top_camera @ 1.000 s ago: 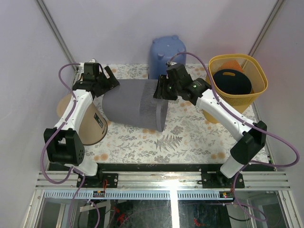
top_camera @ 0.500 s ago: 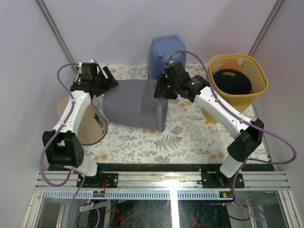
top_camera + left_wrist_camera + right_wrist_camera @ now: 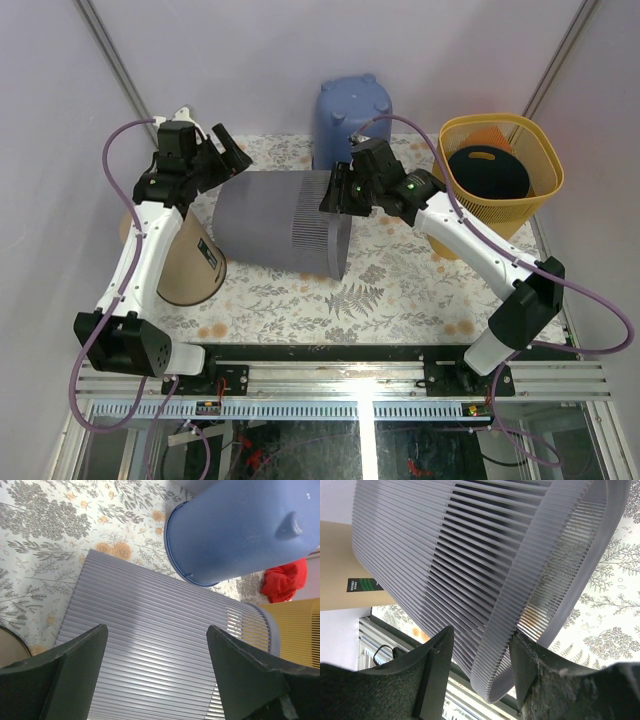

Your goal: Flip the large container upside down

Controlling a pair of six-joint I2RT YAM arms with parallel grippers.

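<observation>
The large container (image 3: 280, 225) is a grey ribbed bin lying on its side in the middle of the flowered table, with its mouth to the right. My right gripper (image 3: 335, 195) sits at the top of the mouth. In the right wrist view the right gripper (image 3: 481, 632) straddles the rim of the container (image 3: 420, 545), one finger inside and one outside, half open around it. My left gripper (image 3: 225, 160) hovers open above the closed left end. In the left wrist view the left gripper (image 3: 156, 630) has its fingers wide apart over the ribbed side of the container (image 3: 150, 655), touching nothing.
A blue bin (image 3: 352, 115) stands upside down just behind the container. A yellow basket (image 3: 540, 170) with a dark item inside is at the right. A tan cone-shaped bin (image 3: 185, 265) lies at the left edge. Some red cloth (image 3: 282, 577) shows beside the blue bin.
The left arm has lifted and swung outward, its gripper staying open above the container's left end. The right gripper has barely moved at the rim.
</observation>
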